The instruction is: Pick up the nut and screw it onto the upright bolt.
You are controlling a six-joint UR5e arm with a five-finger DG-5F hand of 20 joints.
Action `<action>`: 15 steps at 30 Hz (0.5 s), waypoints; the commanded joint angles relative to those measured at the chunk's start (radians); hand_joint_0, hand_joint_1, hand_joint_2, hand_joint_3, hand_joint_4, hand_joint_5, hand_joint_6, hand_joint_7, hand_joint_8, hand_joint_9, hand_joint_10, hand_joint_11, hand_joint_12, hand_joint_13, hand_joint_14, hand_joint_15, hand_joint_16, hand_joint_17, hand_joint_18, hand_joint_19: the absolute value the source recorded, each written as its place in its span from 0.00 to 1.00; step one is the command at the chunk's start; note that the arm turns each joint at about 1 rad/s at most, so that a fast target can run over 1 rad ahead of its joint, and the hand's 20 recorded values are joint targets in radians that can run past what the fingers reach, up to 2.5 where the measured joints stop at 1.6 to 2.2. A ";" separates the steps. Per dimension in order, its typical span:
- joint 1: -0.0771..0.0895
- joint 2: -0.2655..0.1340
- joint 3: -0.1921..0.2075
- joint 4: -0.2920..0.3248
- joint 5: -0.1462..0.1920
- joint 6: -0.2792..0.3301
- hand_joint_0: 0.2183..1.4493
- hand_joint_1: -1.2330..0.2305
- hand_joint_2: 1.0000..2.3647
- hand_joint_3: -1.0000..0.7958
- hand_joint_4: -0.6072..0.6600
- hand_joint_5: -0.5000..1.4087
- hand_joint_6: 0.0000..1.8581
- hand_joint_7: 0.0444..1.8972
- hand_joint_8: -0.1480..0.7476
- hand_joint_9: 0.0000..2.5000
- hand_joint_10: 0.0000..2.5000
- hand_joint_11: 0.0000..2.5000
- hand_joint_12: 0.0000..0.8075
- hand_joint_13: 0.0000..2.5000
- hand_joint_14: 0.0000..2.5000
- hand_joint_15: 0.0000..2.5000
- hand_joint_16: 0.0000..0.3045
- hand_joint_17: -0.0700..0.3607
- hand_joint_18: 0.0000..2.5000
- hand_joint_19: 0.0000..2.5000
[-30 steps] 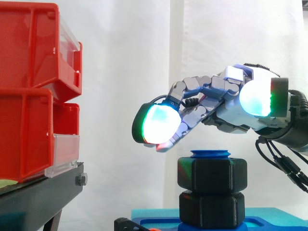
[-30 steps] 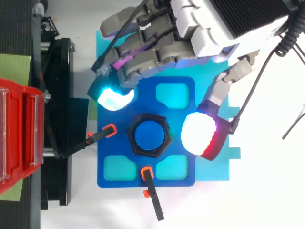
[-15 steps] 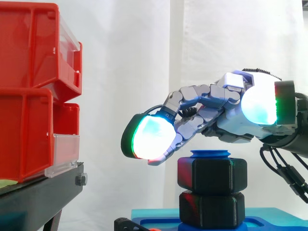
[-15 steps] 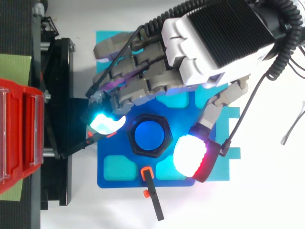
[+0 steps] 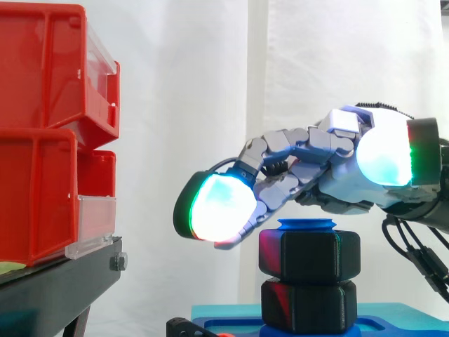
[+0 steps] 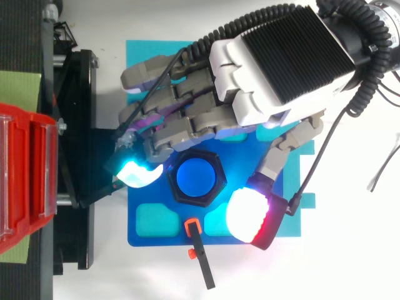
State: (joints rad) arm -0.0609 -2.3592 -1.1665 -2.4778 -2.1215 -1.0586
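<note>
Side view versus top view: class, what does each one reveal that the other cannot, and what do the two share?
Side view: two black nuts are stacked, the upper nut on the lower nut, with the blue bolt poking out above. Top view: a blue plate with a teal pocket and an orange-tipped clamp at its lower edge. Shared: the open hand over the bolt, and the red bins.

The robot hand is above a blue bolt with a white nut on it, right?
Not quite. The hand is above the blue bolt, but the nut on it is black, not white. The side view shows this.
</note>
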 commanded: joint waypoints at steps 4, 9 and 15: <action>0.003 0.000 -0.013 0.016 0.008 0.005 0.19 0.71 0.00 0.28 0.61 0.17 0.27 0.37 0.45 0.22 0.00 0.00 0.43 0.18 0.00 0.00 0.14 0.39 0.07 0.00; 0.004 0.000 -0.015 0.011 0.008 0.000 0.19 0.72 0.00 0.28 0.61 0.17 0.27 0.38 0.45 0.22 0.00 0.00 0.43 0.18 0.00 0.00 0.14 0.39 0.07 0.00; 0.004 0.000 -0.013 0.010 0.008 0.000 0.16 0.73 0.00 0.28 0.65 0.18 0.27 0.45 0.48 0.22 0.00 0.00 0.46 0.18 0.00 0.00 0.15 0.40 0.07 0.00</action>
State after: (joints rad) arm -0.0571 -2.3592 -1.1802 -2.4674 -2.1139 -1.0581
